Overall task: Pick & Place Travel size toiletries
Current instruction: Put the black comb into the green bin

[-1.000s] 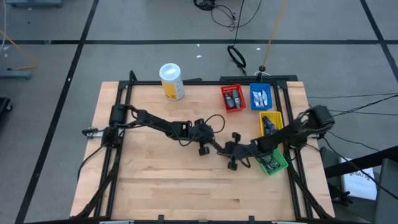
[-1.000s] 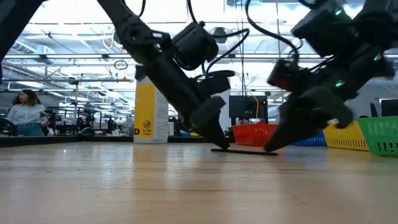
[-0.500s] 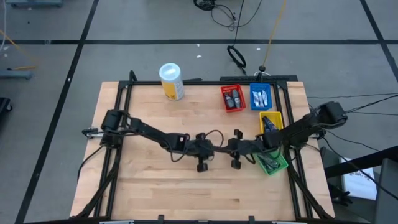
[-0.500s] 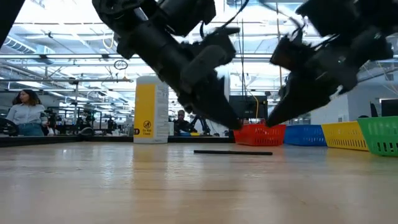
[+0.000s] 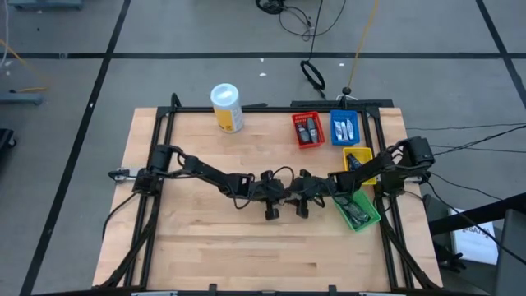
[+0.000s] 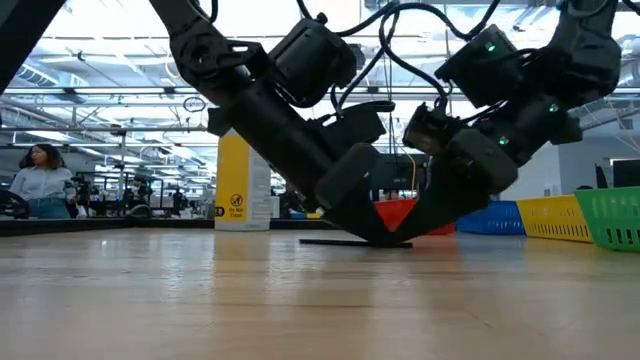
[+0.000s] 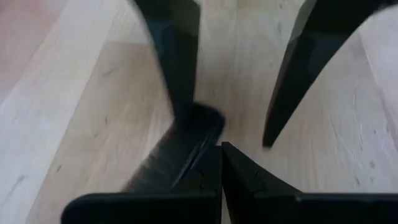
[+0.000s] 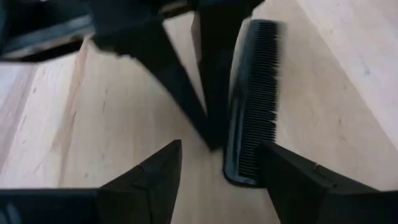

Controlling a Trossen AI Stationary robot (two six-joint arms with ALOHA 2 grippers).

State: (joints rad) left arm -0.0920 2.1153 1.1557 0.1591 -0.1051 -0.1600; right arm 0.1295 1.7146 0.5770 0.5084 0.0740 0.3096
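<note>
Since the earlier frame, both arms had converged at desk [image 5: 197, 230] centre. The black comb [image 8: 254, 99] lay flat there, long axis running between the two end effectors. Left end effector [image 7: 221, 146] was pinched together beside it; right end effector [image 8: 217, 163] stood spread, its fingers straddling the comb's end. No writing was legible.

I can't read any text from here. The white canister [image 6: 243, 178] standing at the far side of the counter [image 6: 300, 300] carries a yellow label with a small round black symbol and a few lines of print beneath it, all too small for me to make out.
</note>
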